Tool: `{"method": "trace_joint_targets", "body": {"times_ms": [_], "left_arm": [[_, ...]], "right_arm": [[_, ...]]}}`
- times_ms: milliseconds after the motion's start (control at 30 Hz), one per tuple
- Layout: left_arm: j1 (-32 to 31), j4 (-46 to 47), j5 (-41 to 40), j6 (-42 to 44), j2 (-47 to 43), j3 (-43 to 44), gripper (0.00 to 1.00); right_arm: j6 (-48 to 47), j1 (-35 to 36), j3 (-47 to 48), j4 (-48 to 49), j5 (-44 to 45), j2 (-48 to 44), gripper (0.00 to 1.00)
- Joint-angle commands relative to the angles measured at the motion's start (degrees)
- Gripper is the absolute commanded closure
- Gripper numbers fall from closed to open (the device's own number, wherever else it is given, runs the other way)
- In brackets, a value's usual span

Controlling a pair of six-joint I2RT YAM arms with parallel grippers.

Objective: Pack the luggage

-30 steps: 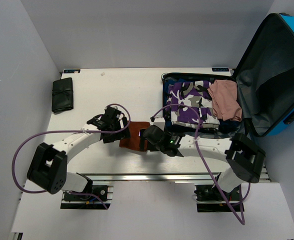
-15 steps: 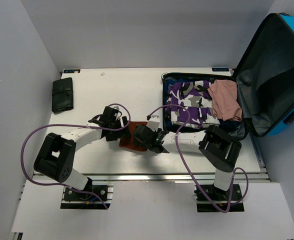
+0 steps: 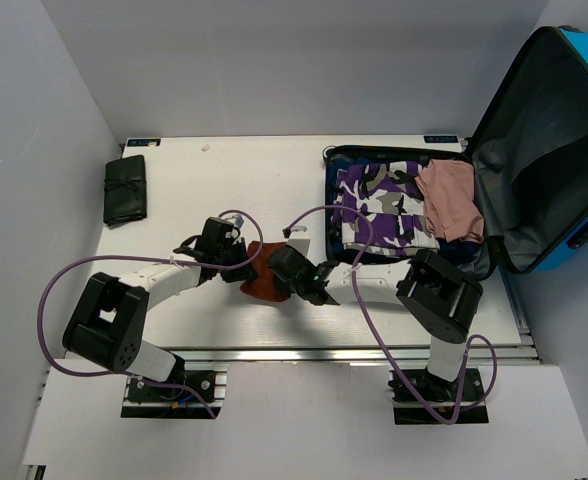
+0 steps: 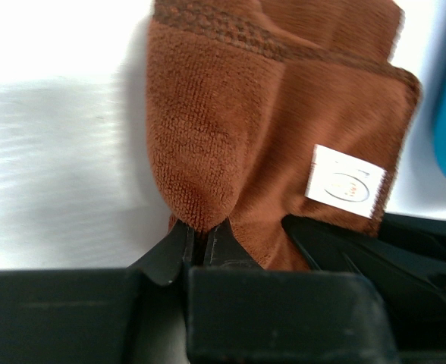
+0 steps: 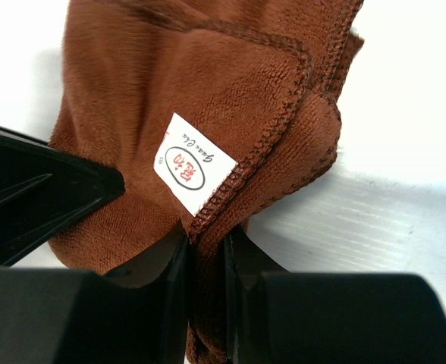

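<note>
Luggage (image 3: 544,140) lies open; beside it, left gripper (image 4: 206,227) and right gripper (image 5: 205,235) both pinch the brown cloth (image 3: 261,277); diverging pulls risk slippage.

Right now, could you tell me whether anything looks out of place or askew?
The brown towel looks bunched up, pinched by the left end effector and right end effector; nothing else stands out.

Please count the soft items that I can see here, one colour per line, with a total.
brown terry-cloth towel: 1
purple camouflage-print garment, in the bright-blue hard-shell suitcase: 1
pink folded garment, same suitcase: 1
black folded pouch: 1
navy-blue cloth, under the garments in the suitcase: 1
Total: 5
</note>
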Motion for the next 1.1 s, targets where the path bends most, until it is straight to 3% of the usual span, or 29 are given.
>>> {"method": "trace_joint_targets", "body": {"times_ms": [0, 233, 400, 667, 867, 1067], "left_arm": [[-1.17, 1.55, 7.7, 0.92, -5.81, 0.06, 1.0], [-1.17, 2.78, 11.93, 0.04, -16.27, 6.21, 1.0], [-3.1, 7.43, 17.03, -2.76, -14.36, 11.31, 1.0], [-11.71, 9.55, 18.27, -2.51, 1.54, 27.11, 1.0], [-19.79, 6.65, 18.18, -0.75, 15.25, 39.25, 1.0], [-24.46, 2.0, 15.64, 1.0, 28.34, 53.92, 1.0]], "right_arm": [[-7.73, -0.4, 1.38, 2.79, -1.06, -4.22, 1.0], [-15.82, -2.25, 2.17, -1.78, -1.32, -15.28, 1.0], [-21.89, -5.58, 4.71, -10.2, -3.61, -22.76, 1.0], [-23.74, -15.94, -1.25, -20.23, 0.52, -34.54, 1.0], [-23.04, -24.9, -6.08, -27.88, -0.71, -41.75, 1.0], [-24.36, -34.23, -9.6, -32.62, 3.86, -44.83, 1.0]]}}
